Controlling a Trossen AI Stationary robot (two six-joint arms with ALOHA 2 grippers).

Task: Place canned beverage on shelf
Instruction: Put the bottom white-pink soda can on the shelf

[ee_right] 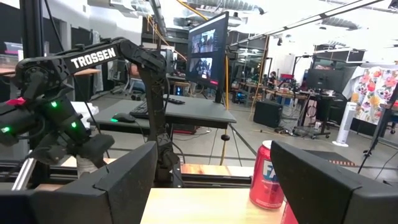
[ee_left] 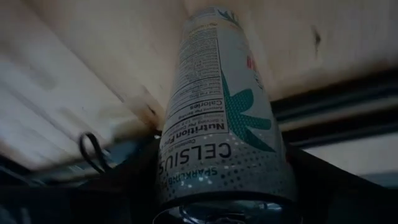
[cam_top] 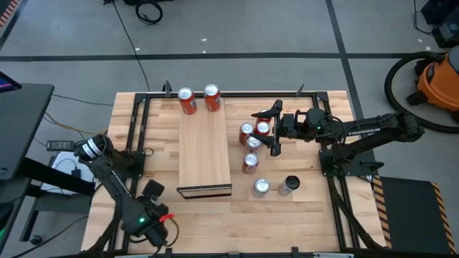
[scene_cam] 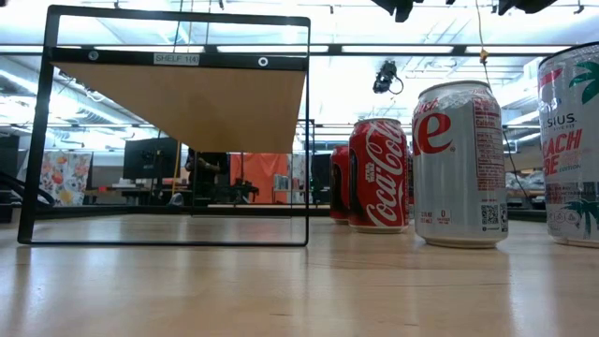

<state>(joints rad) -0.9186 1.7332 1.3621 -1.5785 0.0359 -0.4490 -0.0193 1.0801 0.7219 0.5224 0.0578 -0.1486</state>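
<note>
**Cans, shelf and hand positions on the table**

The shelf (cam_top: 204, 147) lies lengthwise at the middle of the table (cam_top: 301, 204), its dark-edged open end (cam_top: 204, 190) toward the near edge. Two red cans (cam_top: 199, 99) stand at its far end. The rest of the shelf top is bare.

To the right of the shelf, five cans (cam_top: 251, 143) stand in a tight cluster. Nearer the front edge stand a silver can (cam_top: 261, 188) and a dark-topped can (cam_top: 289, 185), close together.

The right hand (cam_top: 267, 127) hovers over the far end of the cluster, fingers spread, nothing between them. Its arm reaches in from the right edge.

The left hand (cam_top: 152, 222) sits at the near left corner, off the shelf. It is clenched on a pale Celsius can (ee_left: 217, 118), seen close in the left wrist view.

Bare table runs along the left of the shelf.
</note>
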